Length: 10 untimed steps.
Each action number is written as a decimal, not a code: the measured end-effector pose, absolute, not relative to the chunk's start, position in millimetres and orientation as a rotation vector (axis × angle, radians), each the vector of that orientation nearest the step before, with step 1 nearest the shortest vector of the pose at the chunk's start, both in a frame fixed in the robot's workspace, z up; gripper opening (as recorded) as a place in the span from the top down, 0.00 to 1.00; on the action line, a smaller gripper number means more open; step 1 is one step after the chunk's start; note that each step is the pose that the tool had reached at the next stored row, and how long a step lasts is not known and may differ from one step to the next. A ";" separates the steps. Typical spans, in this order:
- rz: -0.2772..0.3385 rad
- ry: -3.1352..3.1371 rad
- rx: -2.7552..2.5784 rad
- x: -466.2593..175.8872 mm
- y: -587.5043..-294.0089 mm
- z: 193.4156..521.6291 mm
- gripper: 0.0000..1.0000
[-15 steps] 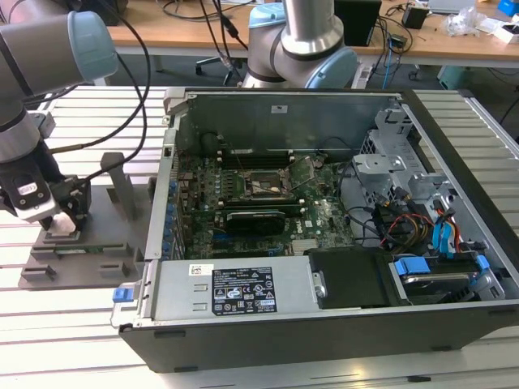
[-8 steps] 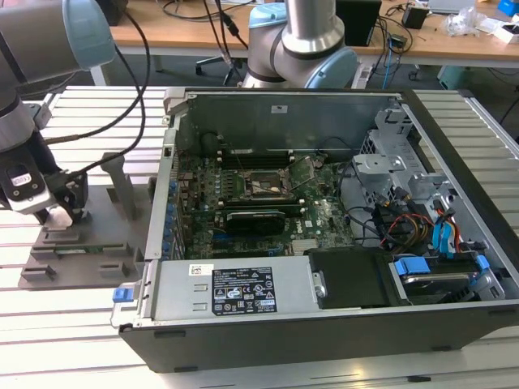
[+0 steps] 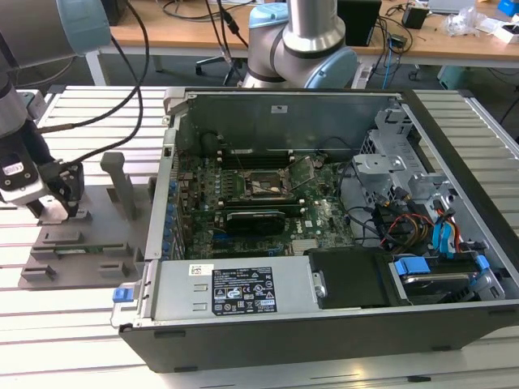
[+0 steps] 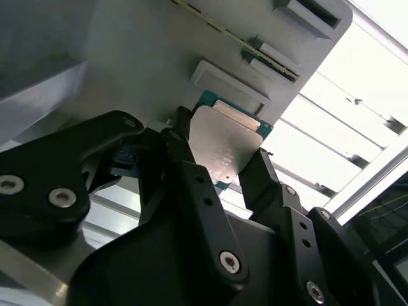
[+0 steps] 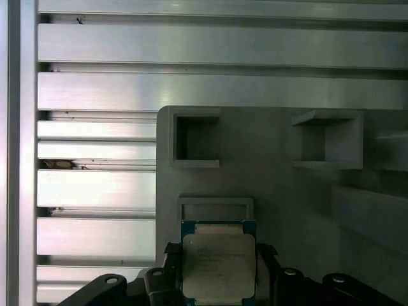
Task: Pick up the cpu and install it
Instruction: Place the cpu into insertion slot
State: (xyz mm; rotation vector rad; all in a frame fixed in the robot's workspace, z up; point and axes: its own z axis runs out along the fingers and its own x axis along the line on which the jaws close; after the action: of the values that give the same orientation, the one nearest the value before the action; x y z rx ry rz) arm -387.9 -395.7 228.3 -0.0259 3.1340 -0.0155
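Observation:
The cpu (image 5: pixel 218 264), a flat square chip with a dull silver top and a thin green rim, sits between my two black fingers in both wrist views. My gripper (image 4: pixel 220 153) has one finger against each side edge of the cpu (image 4: pixel 224 141), shut on it. It hangs just over the grey plastic tray (image 5: pixel 274 185), beside a raised rectangular seat. In the exterior view my gripper (image 3: pixel 58 203) is at the exterior view's left, low over the tray (image 3: pixel 81 251), outside the computer. The black socket frame (image 3: pixel 261 185) on the motherboard stands open with its lever up.
The open computer case (image 3: pixel 324 324) lies on a slatted aluminium table (image 3: pixel 49 340). Inside are cables, a drive cage (image 3: pixel 389 174) and a blue-handled drive (image 3: pixel 422 271). Grey uprights (image 3: pixel 122 182) rise from the tray between me and the case wall. The arm's base (image 3: pixel 304 40) stands behind the case.

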 end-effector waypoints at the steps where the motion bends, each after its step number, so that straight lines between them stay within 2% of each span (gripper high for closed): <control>1: -0.016 3.134 -0.026 -387.8 -395.8 232.0 0.45; 10: -0.017 3.134 -0.026 -387.9 -395.7 249.6 0.45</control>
State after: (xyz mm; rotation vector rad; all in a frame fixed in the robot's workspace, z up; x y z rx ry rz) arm -387.9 -395.7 249.6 -0.0259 3.1341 -0.0171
